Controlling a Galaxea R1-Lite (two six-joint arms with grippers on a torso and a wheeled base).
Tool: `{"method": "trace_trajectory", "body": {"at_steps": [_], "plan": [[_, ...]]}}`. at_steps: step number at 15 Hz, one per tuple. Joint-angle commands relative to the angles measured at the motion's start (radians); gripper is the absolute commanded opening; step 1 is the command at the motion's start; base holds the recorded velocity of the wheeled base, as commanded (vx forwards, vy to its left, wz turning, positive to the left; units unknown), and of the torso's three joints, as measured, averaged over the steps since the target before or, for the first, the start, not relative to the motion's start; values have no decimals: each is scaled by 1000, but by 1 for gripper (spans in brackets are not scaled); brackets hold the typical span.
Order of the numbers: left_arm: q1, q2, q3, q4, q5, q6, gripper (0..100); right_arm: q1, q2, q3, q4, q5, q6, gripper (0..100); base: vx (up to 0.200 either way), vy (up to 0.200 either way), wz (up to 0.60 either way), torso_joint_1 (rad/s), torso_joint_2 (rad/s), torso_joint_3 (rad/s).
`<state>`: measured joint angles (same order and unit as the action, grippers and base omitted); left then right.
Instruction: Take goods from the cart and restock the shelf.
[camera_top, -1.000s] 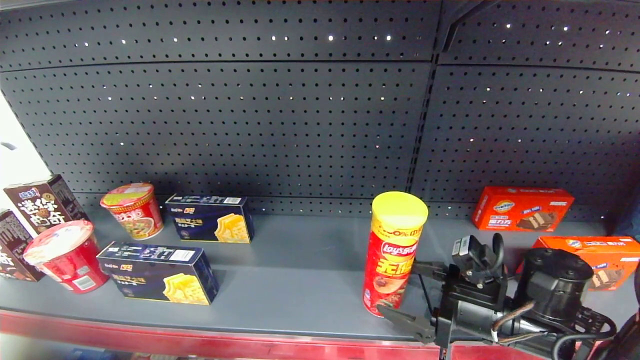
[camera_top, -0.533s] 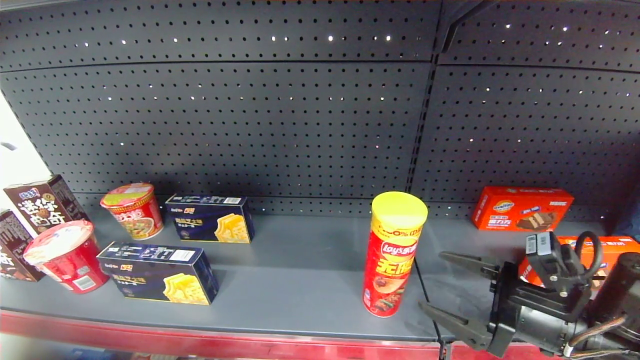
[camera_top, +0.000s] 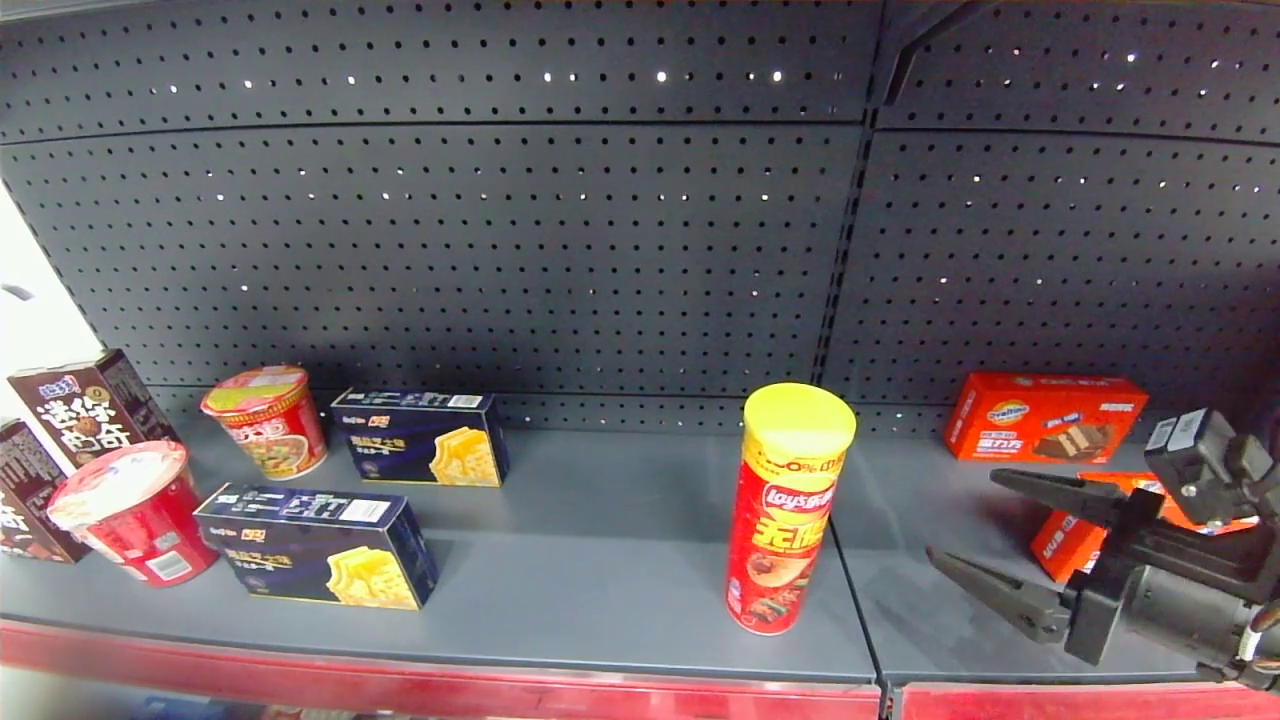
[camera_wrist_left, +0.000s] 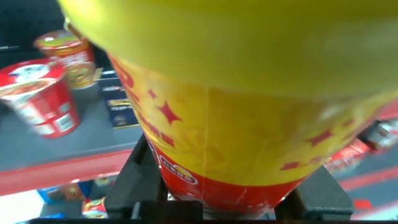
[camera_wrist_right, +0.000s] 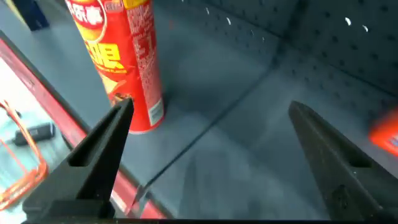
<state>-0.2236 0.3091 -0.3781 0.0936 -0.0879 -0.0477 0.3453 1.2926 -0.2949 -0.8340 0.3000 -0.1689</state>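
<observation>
Upright near the front edge of the grey metal shelf: a tall red cylindrical chip can with a yellow lid, free of any grip.

Just right of the chip can, level with its lower half: the right tool, spread wide, nothing between its 2 black pointed fingers, clear of the can's side.

Clamped on a large yellow-and-red round tub: the left tool, black fingers pressed to either side of the tub's lower part. Impossible to tell where this pair sits relative to the chip can.

Farther right of the chip can, toward the back: an orange cardboard box. Nearer the front on that side: a 2nd orange box, partly hidden behind the right tool.

Left of the chip can: a dark blue cardboard box at the back and a 2nd dark blue box near the front.

Farther left still: a red paper noodle cup at the back and a 2nd red cup toward the front, upright.

Farthest left of the chip can: 2 brown cartons, standing.

Behind the chip can: a black perforated back panel.
</observation>
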Motion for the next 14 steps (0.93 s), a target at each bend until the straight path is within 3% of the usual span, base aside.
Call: {"method": "trace_trajectory", "body": {"at_steps": [1, 3, 4, 6, 9, 13, 14], "plan": [[0, 84, -15, -12, -58, 35, 0, 138, -288, -181, 332, -179, -3, 100, 0, 0, 0, 0, 0, 0], [0, 188, -31, -38, -164, 114, 0, 179, -369, -145, 371, -334, 3, 100, 0, 0, 0, 0, 0, 0], [0, 234, -47, -69, -196, 123, 0, 204, -389, -138, 374, -377, 3, 100, 0, 0, 0, 0, 0, 0], [0, 360, -94, -163, -231, 126, 0, 231, -438, -105, 377, -415, 3, 100, 0, 0, 0, 0, 0, 0], [-20, 519, -156, -235, -271, 126, 0, 199, -513, -38, 415, -415, 5, 100, 0, 0, 0, 0, 0, 0], [-151, 732, -280, -252, -260, 121, 0, 144, -618, 20, 474, -443, 48, 100, 0, 0, 0, 0, 0, 0], [-157, 782, -308, -253, -260, 124, 0, 141, -622, 25, 492, -453, 42, 100, 0, 0, 0, 0, 0, 0]]}}
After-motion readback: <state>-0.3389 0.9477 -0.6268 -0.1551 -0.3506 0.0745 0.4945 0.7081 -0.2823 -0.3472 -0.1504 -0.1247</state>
